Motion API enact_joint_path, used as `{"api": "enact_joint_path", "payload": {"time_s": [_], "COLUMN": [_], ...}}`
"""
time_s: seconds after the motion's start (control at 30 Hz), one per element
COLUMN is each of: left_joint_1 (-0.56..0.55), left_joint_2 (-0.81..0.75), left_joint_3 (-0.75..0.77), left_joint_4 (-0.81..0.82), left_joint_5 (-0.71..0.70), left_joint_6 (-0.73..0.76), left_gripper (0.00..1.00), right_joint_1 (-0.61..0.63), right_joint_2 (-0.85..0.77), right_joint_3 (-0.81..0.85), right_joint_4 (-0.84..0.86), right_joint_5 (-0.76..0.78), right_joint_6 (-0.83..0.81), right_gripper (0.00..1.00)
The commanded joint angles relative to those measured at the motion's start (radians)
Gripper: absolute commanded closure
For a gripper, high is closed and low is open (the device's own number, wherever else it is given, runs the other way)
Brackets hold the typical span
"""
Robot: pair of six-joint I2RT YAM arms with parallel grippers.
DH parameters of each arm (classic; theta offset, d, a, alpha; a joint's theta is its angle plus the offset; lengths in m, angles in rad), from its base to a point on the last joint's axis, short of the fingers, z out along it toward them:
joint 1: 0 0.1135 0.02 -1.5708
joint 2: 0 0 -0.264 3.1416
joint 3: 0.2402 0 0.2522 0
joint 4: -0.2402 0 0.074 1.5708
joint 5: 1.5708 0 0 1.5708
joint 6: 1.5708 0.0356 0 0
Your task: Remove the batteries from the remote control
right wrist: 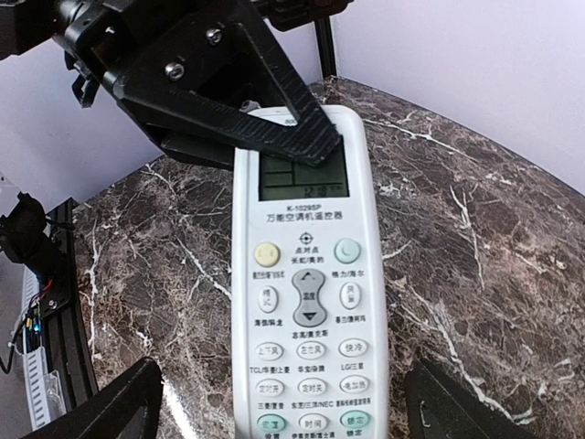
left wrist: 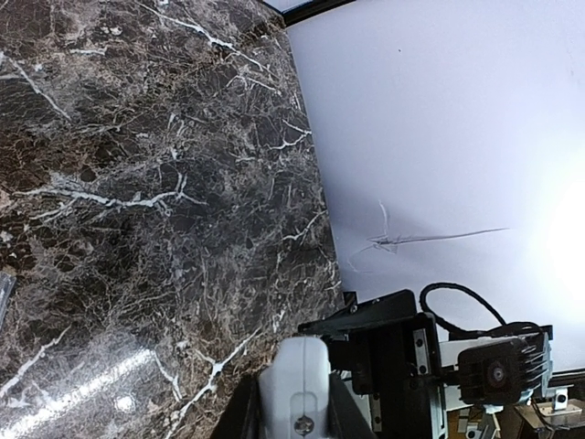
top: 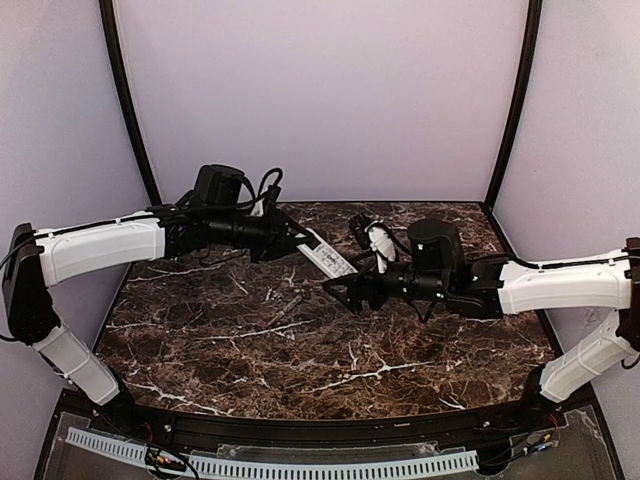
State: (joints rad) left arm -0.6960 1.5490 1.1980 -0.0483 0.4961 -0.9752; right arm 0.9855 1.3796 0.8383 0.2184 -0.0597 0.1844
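The white remote control (top: 330, 258) is held off the marble table by its display end in my left gripper (top: 290, 244), which is shut on it. In the left wrist view the remote's white end (left wrist: 294, 375) sits between the two black fingers (left wrist: 239, 419). In the right wrist view the remote (right wrist: 309, 302) shows its buttons and dark display, with the left gripper's black fingers (right wrist: 247, 101) clamped over the display end. My right gripper (right wrist: 292, 416) is open wide, one finger on each side of the remote's near end, not touching it. The batteries are hidden.
The dark marble table (top: 300, 360) is walled by pale panels at the back and sides. A small thin grey piece (top: 288, 306) lies on the table below the remote. Black frame posts (top: 128, 100) stand at the back corners.
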Motion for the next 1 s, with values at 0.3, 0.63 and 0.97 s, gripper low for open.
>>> {"api": "enact_joint_path", "payload": {"time_s": [0.3, 0.63, 0.97], "left_joint_1": [0.015, 0.016, 0.016], "left_joint_2": [-0.067, -0.067, -0.081], "left_joint_3": [-0.029, -0.041, -0.048], "left_joint_4": [0.078, 0.106, 0.104], "left_joint_5": [0.014, 0.031, 0.027], "left_joint_6": [-0.07, -0.099, -0.104], "left_gripper": [1.0, 1.0, 1.0], "right_joint_1": [-0.012, -0.014, -0.015], "right_joint_2": [0.011, 0.033, 0.029], "right_joint_3": [-0.02, -0.013, -0.015], "right_joint_4": [0.148, 0.163, 0.169], "right_joint_5": [-0.069, -0.092, -0.097], "right_joint_6": [0.015, 0.01, -0.002], "right_gripper": [0.31, 0.3, 0.5]}}
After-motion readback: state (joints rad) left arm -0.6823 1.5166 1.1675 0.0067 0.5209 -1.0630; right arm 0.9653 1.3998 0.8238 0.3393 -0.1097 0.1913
